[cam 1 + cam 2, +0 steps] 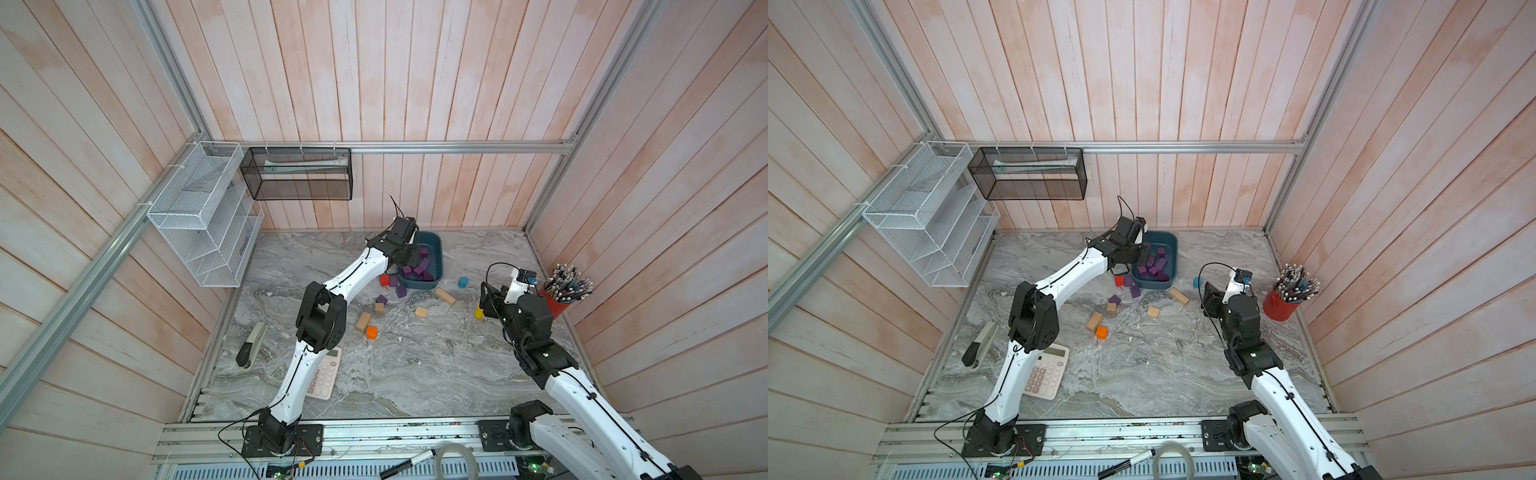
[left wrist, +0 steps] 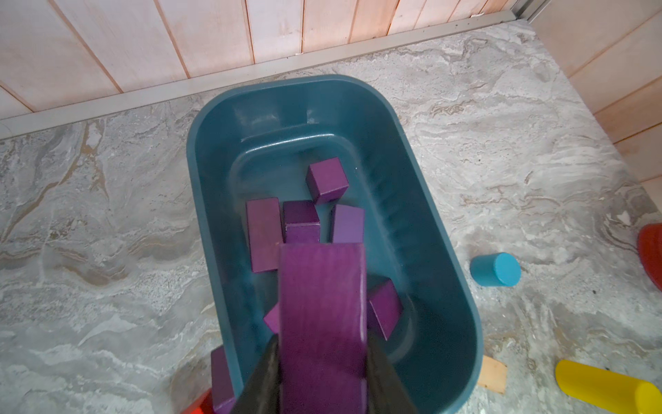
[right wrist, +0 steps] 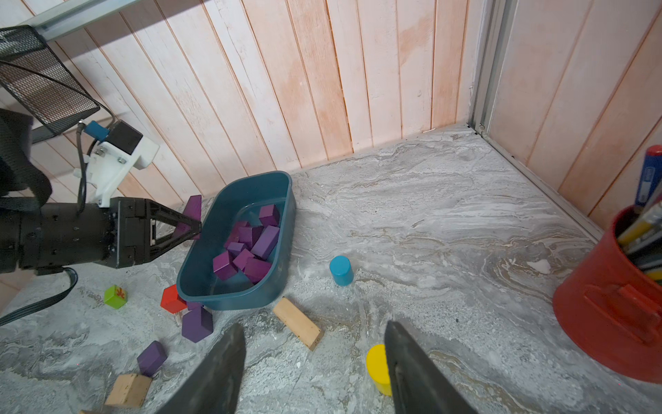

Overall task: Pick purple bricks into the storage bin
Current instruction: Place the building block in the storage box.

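Observation:
The teal storage bin (image 1: pixel 437 248) (image 1: pixel 1174 249) stands near the back wall, with several purple bricks (image 1: pixel 420 269) (image 3: pixel 247 247) lying in it. My left gripper (image 1: pixel 409 261) (image 2: pixel 322 338) hangs over the bin's near-left rim, shut on a long purple brick (image 2: pixel 322 286) (image 3: pixel 191 215). Three more purple bricks lie on the table in front of the bin (image 1: pixel 401 291) (image 1: pixel 381 299) (image 3: pixel 196 324). My right gripper (image 1: pixel 484 297) (image 3: pixel 315 358) is open and empty, over the table right of the bin.
A yellow cylinder (image 3: pixel 378 367) sits beside my right finger. Near the bin are a blue cylinder (image 1: pixel 462 282), a red cube (image 1: pixel 384 280), tan blocks (image 1: pixel 444 296) (image 1: pixel 363 322), and an orange cube (image 1: pixel 371 332). A red pencil cup (image 1: pixel 559 301), calculator (image 1: pixel 326 376) and stapler (image 1: pixel 251 345) stand further out.

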Robot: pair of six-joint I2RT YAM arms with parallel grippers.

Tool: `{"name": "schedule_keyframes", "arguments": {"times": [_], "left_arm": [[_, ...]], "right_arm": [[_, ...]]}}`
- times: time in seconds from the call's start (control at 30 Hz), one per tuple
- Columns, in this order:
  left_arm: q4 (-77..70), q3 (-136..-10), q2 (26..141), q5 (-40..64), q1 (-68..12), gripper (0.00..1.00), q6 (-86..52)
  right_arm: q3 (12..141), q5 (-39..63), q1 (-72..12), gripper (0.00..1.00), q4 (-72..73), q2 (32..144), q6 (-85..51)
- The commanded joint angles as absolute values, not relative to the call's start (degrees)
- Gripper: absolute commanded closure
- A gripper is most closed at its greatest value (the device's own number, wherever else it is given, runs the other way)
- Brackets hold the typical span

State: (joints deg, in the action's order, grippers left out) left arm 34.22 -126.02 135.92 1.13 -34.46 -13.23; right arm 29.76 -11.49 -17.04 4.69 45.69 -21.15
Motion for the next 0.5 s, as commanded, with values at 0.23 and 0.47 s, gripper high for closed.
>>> {"name": "schedule_keyframes", "arguments": {"times": [0.23, 0.47], "left_arm": [[25.84, -126.87, 139.88, 2.50, -33.10, 0.71, -12.78], [22.54, -127.60, 142.10, 4.15, -32.87, 0.71, -14.84]], "right_arm": [[28.84, -13.09, -18.29, 0.36, 6.05, 45.92, -20.36], [29.10, -14.75, -19.27, 0.36, 6.00, 46.14, -20.08]]}}
